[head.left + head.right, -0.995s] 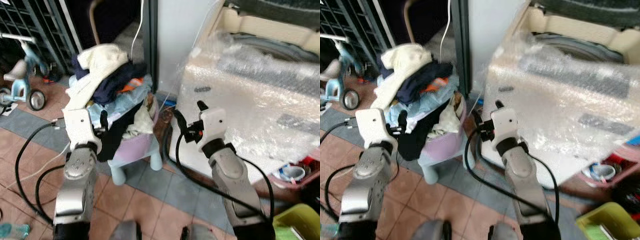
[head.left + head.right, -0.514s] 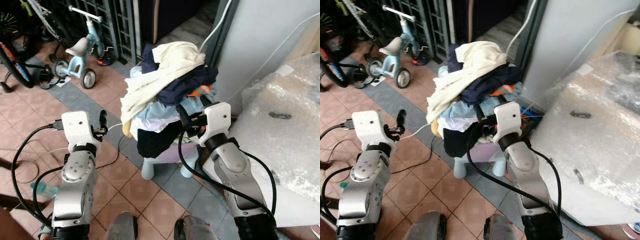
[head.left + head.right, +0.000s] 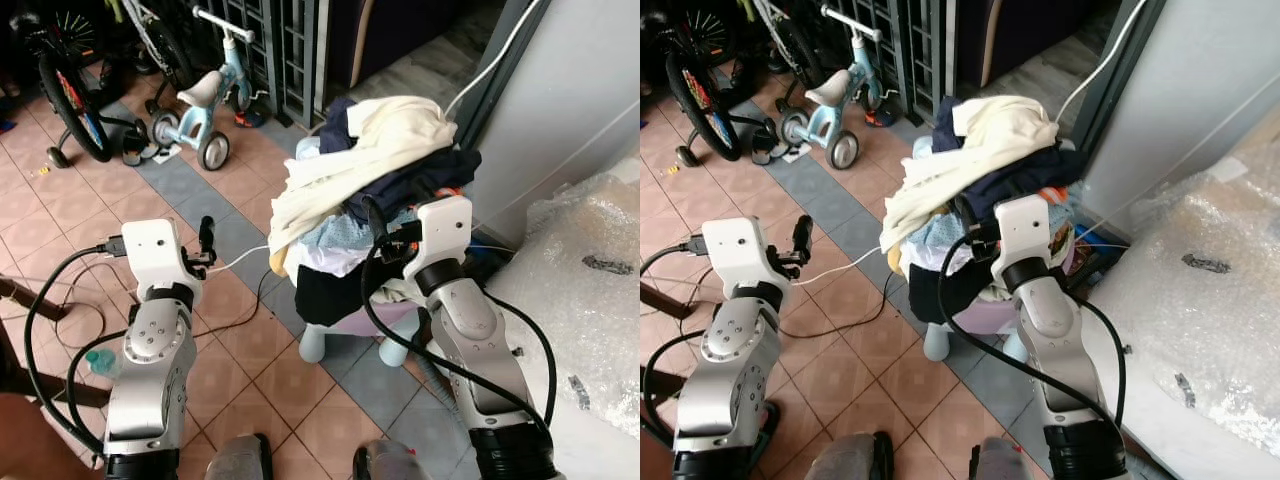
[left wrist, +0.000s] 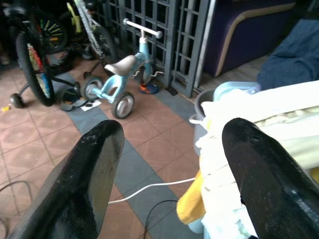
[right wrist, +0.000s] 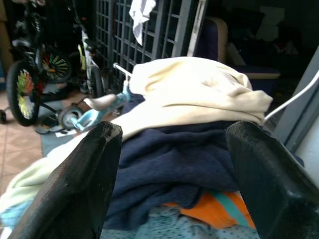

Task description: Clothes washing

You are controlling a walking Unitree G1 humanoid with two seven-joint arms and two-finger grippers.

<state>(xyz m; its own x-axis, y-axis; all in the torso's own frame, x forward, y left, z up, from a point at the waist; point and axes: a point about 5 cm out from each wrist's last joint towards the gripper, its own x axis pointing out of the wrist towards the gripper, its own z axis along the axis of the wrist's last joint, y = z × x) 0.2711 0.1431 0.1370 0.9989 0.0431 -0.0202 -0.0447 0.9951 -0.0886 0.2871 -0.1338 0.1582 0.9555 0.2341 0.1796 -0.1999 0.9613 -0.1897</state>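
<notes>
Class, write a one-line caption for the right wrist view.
Open right gripper faces a cream garment atop navy cloth.

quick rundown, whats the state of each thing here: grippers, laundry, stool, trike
left gripper: open, empty, held over the floor beside the pile
right gripper: open, empty, up against the laundry
laundry pile: heaped high, cream garment on top, navy garment under it
stool: upright, loaded with the laundry
tricycle: standing upright by the grille
bubble wrap: covering the appliance on the robot's right

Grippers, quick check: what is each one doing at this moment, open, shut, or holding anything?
Left gripper: open, holding nothing, beside the laundry pile.
Right gripper: open, holding nothing, facing the pile's navy garment.
</notes>
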